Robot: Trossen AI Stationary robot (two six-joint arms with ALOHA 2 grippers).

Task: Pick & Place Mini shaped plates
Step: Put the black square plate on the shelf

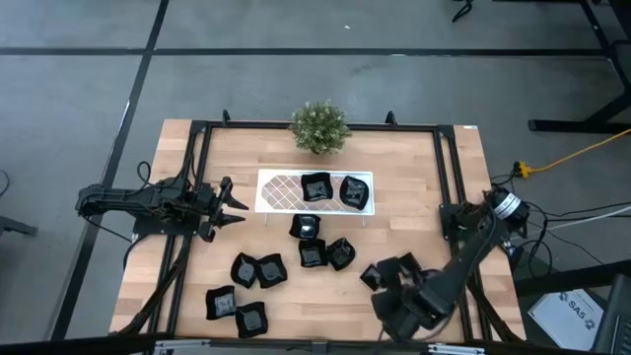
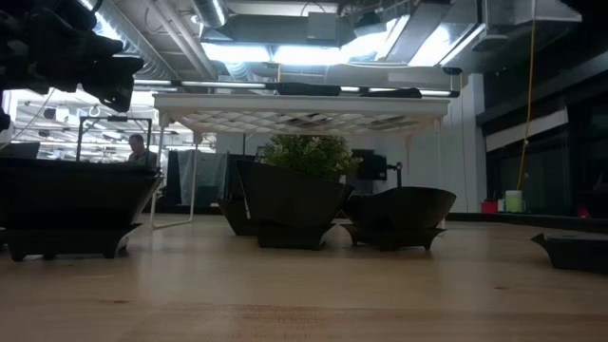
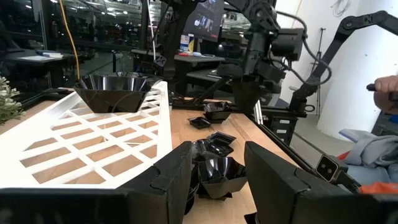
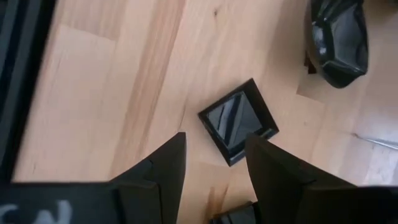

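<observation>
Several mini shaped plates, black and glossy, lie scattered on the wooden table point(image 1: 414, 177), among them a group near the middle point(image 1: 313, 253) and a group at the near left point(image 1: 244, 268). Two more point(image 1: 315, 186) point(image 1: 355, 192) sit on the white lattice tray point(image 1: 281, 190). My right gripper point(image 4: 214, 146) hangs open, slanting down, above a square plate point(image 4: 239, 121) at the near right; that plate lies flat on the wood just beyond the fingertips. My left gripper point(image 1: 232, 204) waits open at the table's left, level, pointing toward the tray.
A small potted plant point(image 1: 320, 126) stands at the far edge behind the tray. A black metal frame point(image 1: 449, 168) runs along the table's sides. Another plate point(image 4: 339, 40) lies close to the square one. Bare wood shows between the tray and the right frame rail.
</observation>
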